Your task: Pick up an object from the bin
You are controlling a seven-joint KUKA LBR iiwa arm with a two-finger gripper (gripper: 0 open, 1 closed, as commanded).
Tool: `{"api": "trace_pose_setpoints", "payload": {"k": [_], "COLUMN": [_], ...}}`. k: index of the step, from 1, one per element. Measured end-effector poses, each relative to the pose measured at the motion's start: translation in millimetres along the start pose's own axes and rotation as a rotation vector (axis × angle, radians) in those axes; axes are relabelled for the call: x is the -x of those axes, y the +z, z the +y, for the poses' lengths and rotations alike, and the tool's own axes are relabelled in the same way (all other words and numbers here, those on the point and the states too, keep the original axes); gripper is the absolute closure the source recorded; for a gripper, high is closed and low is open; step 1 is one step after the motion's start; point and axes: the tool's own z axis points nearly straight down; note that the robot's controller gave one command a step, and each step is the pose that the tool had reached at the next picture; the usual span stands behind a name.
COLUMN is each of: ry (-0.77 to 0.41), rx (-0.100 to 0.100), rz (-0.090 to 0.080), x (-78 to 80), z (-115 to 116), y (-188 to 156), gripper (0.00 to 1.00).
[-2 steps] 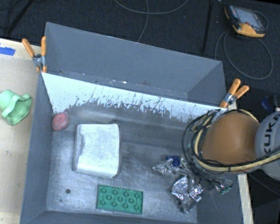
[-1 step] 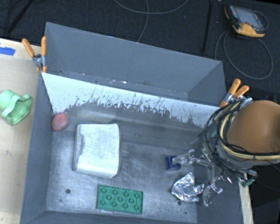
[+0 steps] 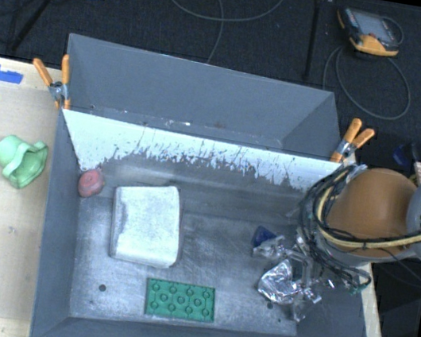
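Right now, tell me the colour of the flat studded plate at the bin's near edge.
Green. The studded plate shows best in the camera view, lying flat.

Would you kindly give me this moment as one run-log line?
gripper at right of bin | over crumpled silver foil | blue scrap beside | grasp unconfirmed

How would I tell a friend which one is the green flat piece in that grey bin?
Start at the grey bin and go to its near edge, about midway. In front of the white block lies a green plate; it alone is flat, rectangular and studded.
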Motion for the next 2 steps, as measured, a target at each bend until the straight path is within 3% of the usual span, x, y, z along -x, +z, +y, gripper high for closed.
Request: {"api": "trace_pose_setpoints", "payload": {"k": [1, 2], "ry": [0.0, -0.008], "rx": [-0.008, -0.01], "rz": [-0.01, -0.008], "x": [3.1, -6.4], "z": [-2, -10], "y": [-5, -151], "gripper": [1.0, 1.0]}}
